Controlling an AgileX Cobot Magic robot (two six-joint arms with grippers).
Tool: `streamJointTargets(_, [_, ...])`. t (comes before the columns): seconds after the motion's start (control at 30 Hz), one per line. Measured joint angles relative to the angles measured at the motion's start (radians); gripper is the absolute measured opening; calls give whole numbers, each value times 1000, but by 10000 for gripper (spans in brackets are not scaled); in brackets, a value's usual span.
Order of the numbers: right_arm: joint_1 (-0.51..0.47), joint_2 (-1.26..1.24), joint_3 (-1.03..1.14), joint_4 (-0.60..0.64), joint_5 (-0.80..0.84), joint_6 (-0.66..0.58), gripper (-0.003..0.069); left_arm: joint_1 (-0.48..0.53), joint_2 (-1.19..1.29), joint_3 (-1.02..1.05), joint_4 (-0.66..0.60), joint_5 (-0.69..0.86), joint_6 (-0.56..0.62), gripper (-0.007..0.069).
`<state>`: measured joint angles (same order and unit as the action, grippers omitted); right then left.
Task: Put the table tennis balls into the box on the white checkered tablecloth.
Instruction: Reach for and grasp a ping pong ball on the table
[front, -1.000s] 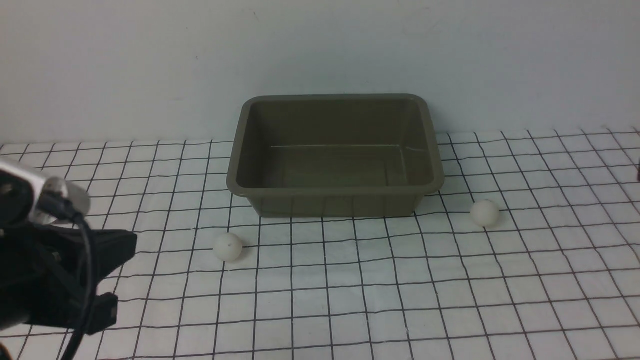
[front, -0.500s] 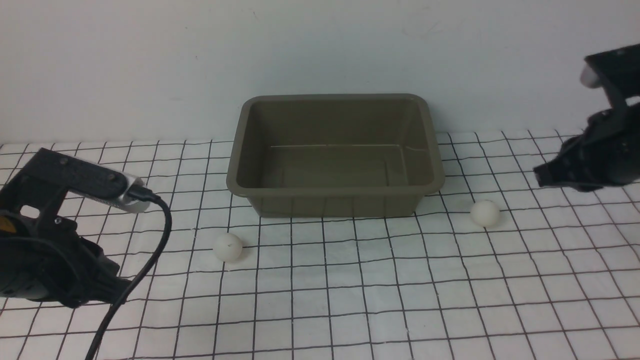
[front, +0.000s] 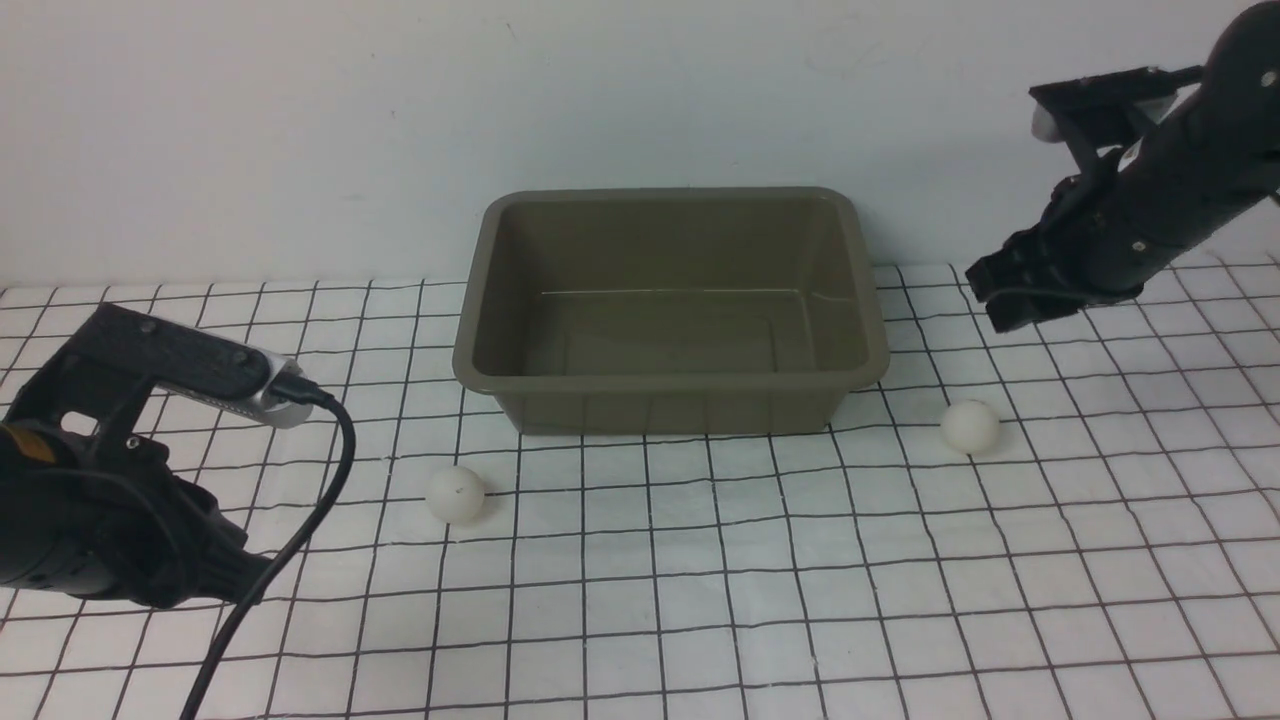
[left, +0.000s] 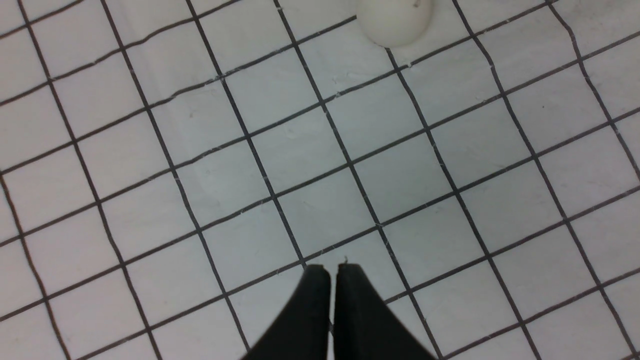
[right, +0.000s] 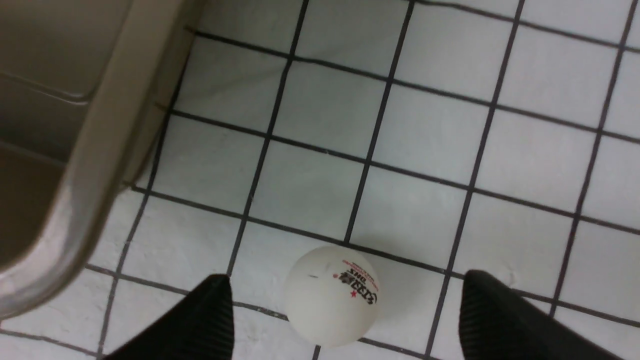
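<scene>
Looks like the first pickup: right gripper's spread wide, empty, above the right ball. Left gripper's closed on nothing. Left ball sits nearer, left of the box. Next: lower right, squeeze gently.

Chk'd cloth w/ tub, 2 balls
</scene>
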<state>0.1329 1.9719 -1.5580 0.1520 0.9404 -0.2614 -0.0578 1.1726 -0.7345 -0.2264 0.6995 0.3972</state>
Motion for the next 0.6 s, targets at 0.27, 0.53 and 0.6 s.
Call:
streamJointTargets(0.27, [0, 100, 0, 0, -6, 4, 581, 0, 0, 0, 3, 0, 0, -4])
streamJointTargets(0.53, [0, 140, 0, 0, -18, 4, 582, 0, 0, 0, 3, 0, 0, -4])
streamJointTargets(0.6, [0, 151, 0, 0, -22, 4, 582, 0, 0, 0, 4, 0, 0, -4])
